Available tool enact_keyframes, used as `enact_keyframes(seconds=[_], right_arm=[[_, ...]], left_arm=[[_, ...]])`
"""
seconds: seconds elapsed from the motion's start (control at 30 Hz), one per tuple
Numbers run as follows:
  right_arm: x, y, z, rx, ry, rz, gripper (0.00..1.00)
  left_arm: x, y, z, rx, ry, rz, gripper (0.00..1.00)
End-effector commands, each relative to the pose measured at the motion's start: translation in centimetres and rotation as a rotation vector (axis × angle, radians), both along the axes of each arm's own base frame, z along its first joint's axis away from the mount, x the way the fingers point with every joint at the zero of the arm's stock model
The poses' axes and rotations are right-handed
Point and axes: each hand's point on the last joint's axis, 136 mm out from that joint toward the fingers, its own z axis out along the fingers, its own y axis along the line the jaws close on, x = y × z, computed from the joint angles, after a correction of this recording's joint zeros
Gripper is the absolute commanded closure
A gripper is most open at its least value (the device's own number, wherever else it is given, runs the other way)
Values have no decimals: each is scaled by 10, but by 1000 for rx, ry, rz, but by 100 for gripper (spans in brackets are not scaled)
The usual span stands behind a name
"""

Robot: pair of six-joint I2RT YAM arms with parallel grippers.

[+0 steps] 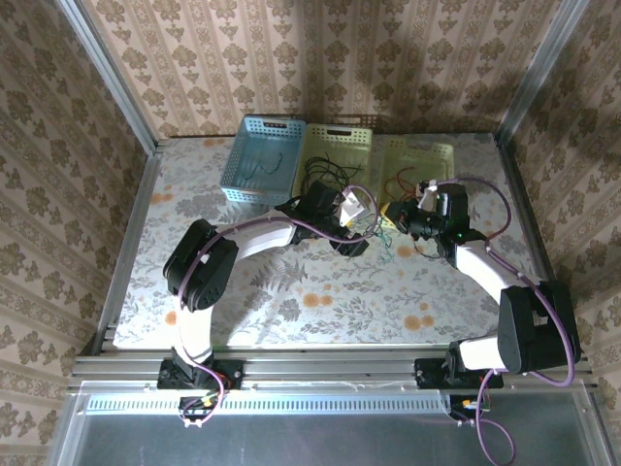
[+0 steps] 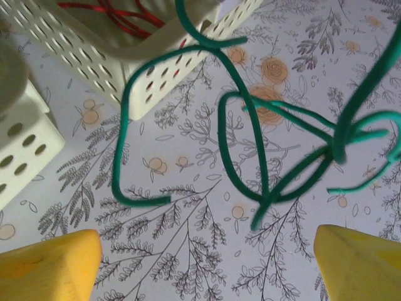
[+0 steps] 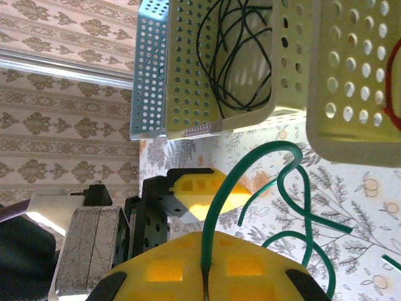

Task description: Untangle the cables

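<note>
Several green cables [image 1: 385,241] lie looped and crossed on the flowered table between my two grippers. In the left wrist view the green loops [image 2: 338,145] lie just ahead of my left gripper [image 2: 207,263], which is open, with its yellow fingertips [image 2: 56,266] wide apart over bare table. My right gripper [image 3: 203,276] is shut on one green cable [image 3: 229,188] that arches up and away from its jaws. Red cables [image 2: 125,15] lie in the pale yellow basket [image 2: 144,81]. Black cables [image 3: 235,50] lie in the middle basket [image 3: 188,94].
Three perforated baskets stand in a row at the back: blue [image 1: 262,155], yellow-green [image 1: 335,146] and pale yellow [image 1: 427,160]. My left gripper [image 1: 361,233] and right gripper [image 1: 400,225] sit close together just in front of them. Metal frame posts and patterned walls enclose the table.
</note>
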Motion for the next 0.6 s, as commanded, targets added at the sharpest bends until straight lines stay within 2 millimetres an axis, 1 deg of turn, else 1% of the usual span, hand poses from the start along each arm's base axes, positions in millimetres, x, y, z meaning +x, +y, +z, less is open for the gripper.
enact_keyframes(seconds=[0.0, 0.03, 0.1, 0.17, 0.2, 0.27, 0.33, 0.4, 0.43, 0.47, 0.5, 0.57], right_arm=[[3, 10, 16, 63, -12, 48, 91], [4, 11, 7, 67, 16, 54, 91], [3, 12, 5, 72, 24, 61, 91], [3, 12, 5, 73, 28, 63, 91], [3, 12, 5, 76, 28, 63, 91], [3, 12, 7, 79, 28, 63, 92], [3, 12, 9, 83, 28, 57, 92], [3, 10, 11, 82, 22, 47, 92], [3, 9, 10, 80, 25, 40, 92], [3, 8, 7, 74, 33, 31, 92], [1, 5, 17, 70, 7, 16, 92], [0, -2, 17, 47, 4, -27, 93]], left_arm=[[5, -10, 5, -43, -22, -15, 13], [7, -10, 5, -45, -25, -12, 15], [8, -13, 6, -53, -26, -17, 18], [9, -16, 5, -60, -14, -22, 25], [9, -17, 6, -67, -10, -23, 31], [9, -20, 4, -74, 1, -25, 47], [8, -20, 1, -76, 17, -22, 72], [9, -20, -1, -80, 26, -15, 91], [10, -18, -1, -81, 28, -4, 99], [12, -16, -1, -84, 30, 8, 100], [13, -13, -1, -88, 29, 21, 100], [16, -5, -2, -95, 36, 52, 100]])
